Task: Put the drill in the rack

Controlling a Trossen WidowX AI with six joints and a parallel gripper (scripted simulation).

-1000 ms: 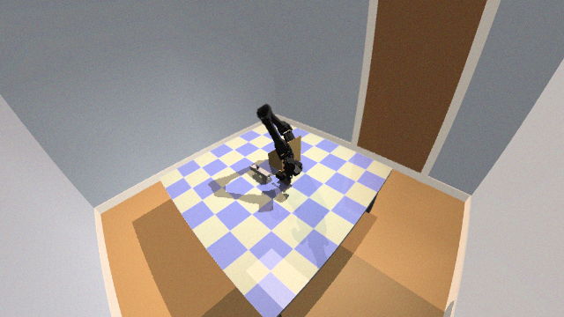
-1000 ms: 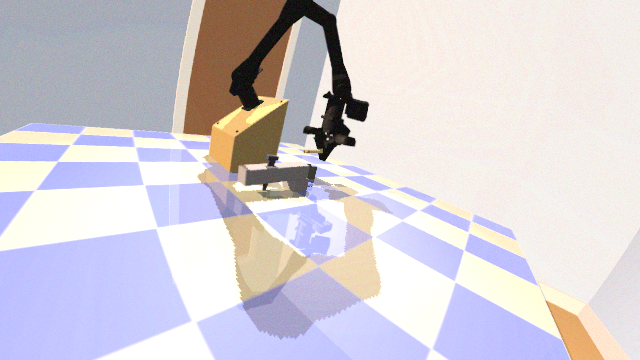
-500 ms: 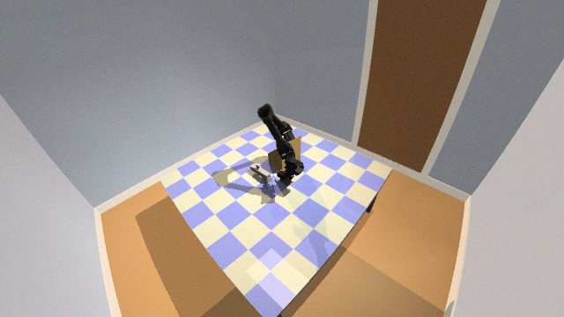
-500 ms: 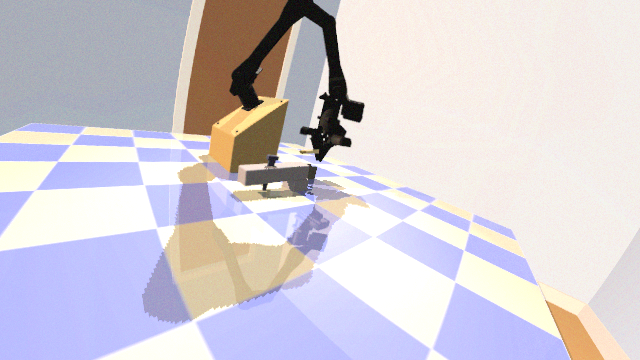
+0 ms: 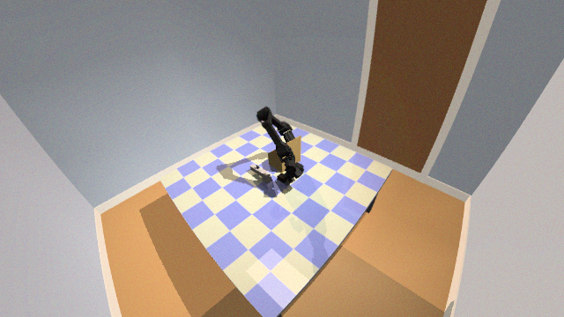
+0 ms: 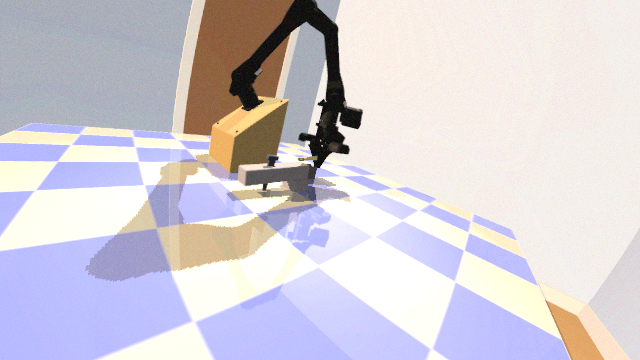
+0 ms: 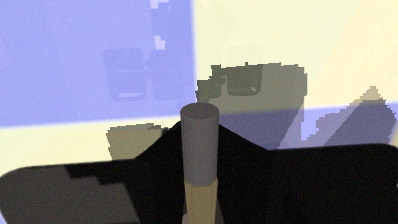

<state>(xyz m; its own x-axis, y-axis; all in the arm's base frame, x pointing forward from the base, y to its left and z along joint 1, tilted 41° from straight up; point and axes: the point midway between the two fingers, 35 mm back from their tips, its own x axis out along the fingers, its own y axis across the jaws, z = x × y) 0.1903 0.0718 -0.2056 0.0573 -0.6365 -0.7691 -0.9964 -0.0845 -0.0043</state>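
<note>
Gripper [image 5: 279, 180] [image 6: 317, 166] [image 7: 194, 127] pinching gray-and-tan drill [image 6: 307, 159] [image 7: 200, 145] nr gray block [image 5: 260, 171] [image 6: 274, 174]; contents, if any, unclear.

A plain walled room with a brown door [image 5: 420, 79] [image 6: 237, 55] and checkered tabletop [image 5: 270, 216] [image 6: 260, 320] [image 7: 90, 65].

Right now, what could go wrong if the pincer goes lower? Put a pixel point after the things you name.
The pincer [image 5: 280, 180] [image 6: 317, 164] [image 7: 194, 127], shut on the rod [image 6: 306, 159] [image 7: 200, 145], is close by the grey block [image 5: 261, 171] [image 6: 272, 174]; either could knock it. The rod sticks out sideways, so contact might twist it. The wrist view doesn't show the block: clearance could be misjudged.
</note>
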